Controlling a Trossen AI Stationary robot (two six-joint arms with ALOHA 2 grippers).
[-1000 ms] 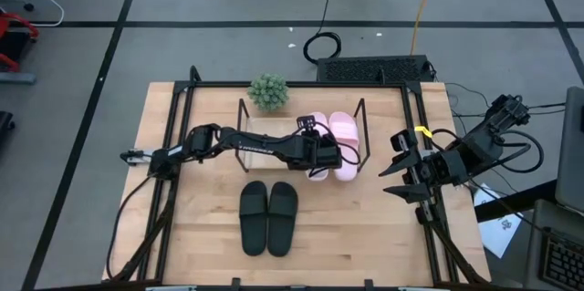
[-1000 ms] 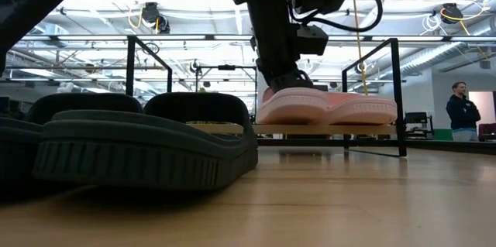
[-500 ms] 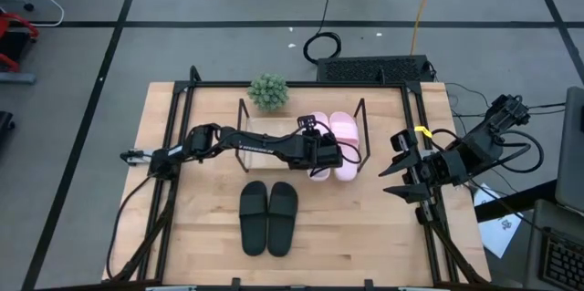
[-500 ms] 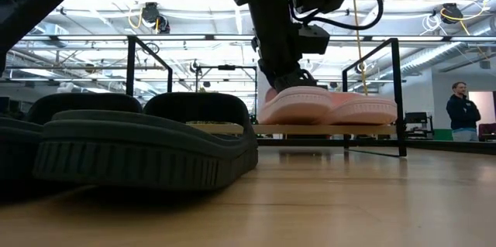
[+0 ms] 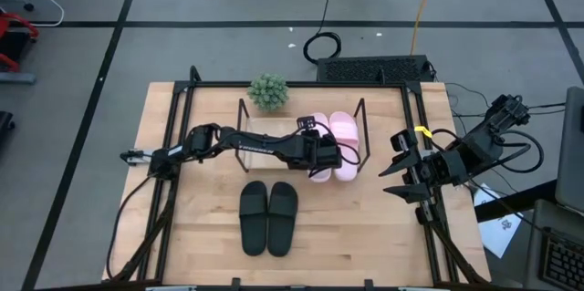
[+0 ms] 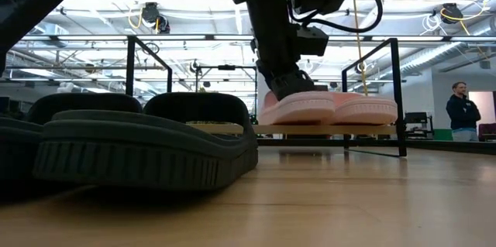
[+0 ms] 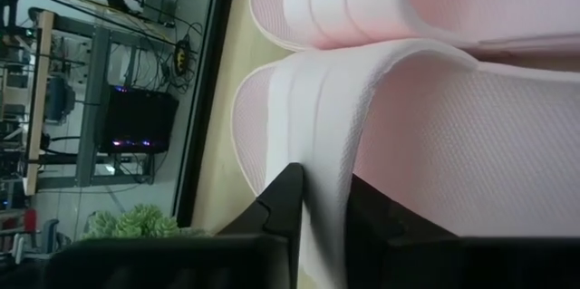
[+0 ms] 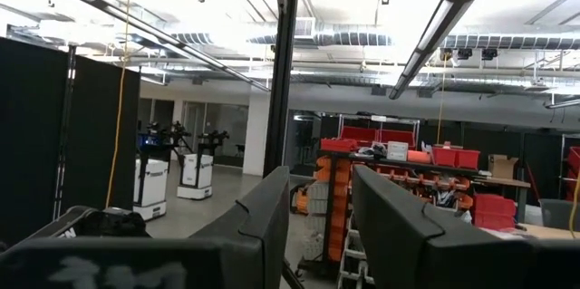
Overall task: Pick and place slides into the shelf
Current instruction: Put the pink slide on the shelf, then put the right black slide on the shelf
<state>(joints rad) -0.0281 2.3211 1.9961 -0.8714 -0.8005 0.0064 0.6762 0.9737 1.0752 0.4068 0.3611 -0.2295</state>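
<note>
1. The light wooden table [image 5: 201,227] carries everything, with a black metal frame around its edges.
2. The shelf [image 5: 260,132] — a low rack of thin black rods over a pale wooden base board — stands at the table's far middle, just beside a small green potted plant [image 5: 268,91].
3. The left arm reaches across the shelf; its left gripper [image 5: 327,156] sits over the inner pale pink slide [image 5: 317,165], its two dark fingers [image 7: 286,200] opening around that slide's wide strap to let it go, as the left wrist view shows.
4. The other pale pink slide [image 5: 344,145] lies beside it on the shelf's right end, the two touching side by side.
5. The matte black pair of open-toe slides [image 5: 269,217] lies on the table in front of the shelf, well apart from it.
6. The right gripper [image 5: 407,180] waits at the table's right edge — fingers spread, holding nothing.
</note>
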